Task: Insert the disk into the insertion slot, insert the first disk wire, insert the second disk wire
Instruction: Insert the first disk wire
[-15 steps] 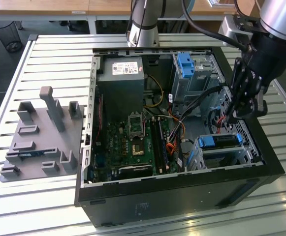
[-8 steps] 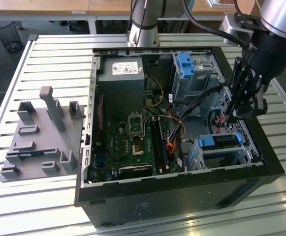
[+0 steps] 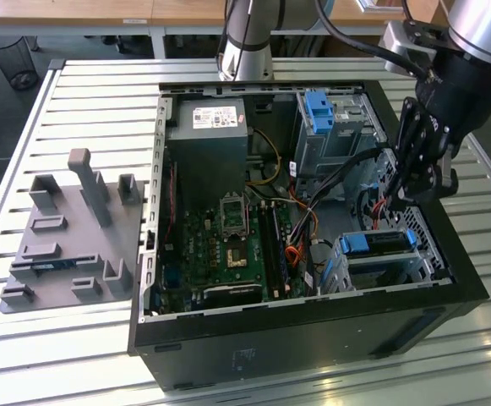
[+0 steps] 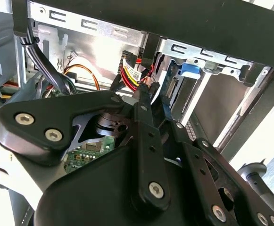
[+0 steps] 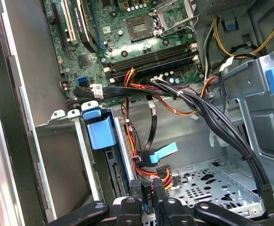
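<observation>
While the disk (image 3: 379, 242) sits in the insertion slot (image 3: 344, 272), near corner of the computer case (image 3: 313, 342) on the exterior view's right, the gripper (image 5: 147, 195) pinches a red-and-yellow disk wire (image 4: 129, 73), fingers nearly closed, just beyond it.

— The big black computer case (image 3: 313, 330) looks like matt painted sheet metal. The slatted table (image 3: 84, 93) is bare aluminium with a dull brushed sheen.

— And the grey fixture plate (image 3: 68, 245) with its upright blocks is matt plastic, slightly rough. The green circuit board (image 5: 141, 28) has a glossy lacquered face.

— The disk (image 5: 101, 134) shows a smooth, bright blue plastic carrier. The low grey insertion slot (image 3: 389, 272) is unpainted sheet metal with a satin finish.

— The black gripper (image 4: 146, 89) has matt links and shiny steel screw heads. The dark plug (image 5: 146, 200) looks like plastic, and its red and yellow wires (image 5: 151, 174) have glossy sheaths.
</observation>
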Motion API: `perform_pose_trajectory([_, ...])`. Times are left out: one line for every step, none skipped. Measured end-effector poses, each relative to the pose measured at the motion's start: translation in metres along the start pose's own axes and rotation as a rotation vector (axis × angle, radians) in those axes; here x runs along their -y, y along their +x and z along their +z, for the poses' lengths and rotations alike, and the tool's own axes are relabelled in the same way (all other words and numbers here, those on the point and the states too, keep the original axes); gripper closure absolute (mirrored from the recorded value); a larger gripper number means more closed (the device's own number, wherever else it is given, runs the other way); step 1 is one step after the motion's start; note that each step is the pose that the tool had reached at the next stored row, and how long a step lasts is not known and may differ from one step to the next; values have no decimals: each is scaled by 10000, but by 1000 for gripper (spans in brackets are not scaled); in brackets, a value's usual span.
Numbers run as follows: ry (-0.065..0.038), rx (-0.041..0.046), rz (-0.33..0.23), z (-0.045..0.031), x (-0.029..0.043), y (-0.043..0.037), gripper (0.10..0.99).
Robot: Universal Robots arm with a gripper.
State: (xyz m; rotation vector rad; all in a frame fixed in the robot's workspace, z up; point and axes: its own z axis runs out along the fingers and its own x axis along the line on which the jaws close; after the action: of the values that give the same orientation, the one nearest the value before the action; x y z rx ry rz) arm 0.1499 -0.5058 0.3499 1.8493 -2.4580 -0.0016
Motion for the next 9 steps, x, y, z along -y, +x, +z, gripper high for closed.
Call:
perform_pose_trajectory([-8, -2, 6, -2, 0, -2, 839])
perform_pose_trajectory([-12, -5, 10, -6, 0, -3, 839])
perform_pose_trajectory([-16, -8, 12, -11, -1, -3, 839])
perform_pose_trajectory([-19, -6, 13, -13, -1, -4, 839])
perform_pose_trajectory([-20, -9, 13, -12, 0, -6, 839])
perform_pose_trajectory([-18, -17, 13, -13, 3, -9, 839])
perform_pose_trajectory([-16, -22, 13, -14, 7, -11, 839])
perform_pose_trajectory([-15, -28, 15, -14, 11, -14, 839])
perform_pose_trajectory([-13, -33, 15, -14, 16, -16, 839])
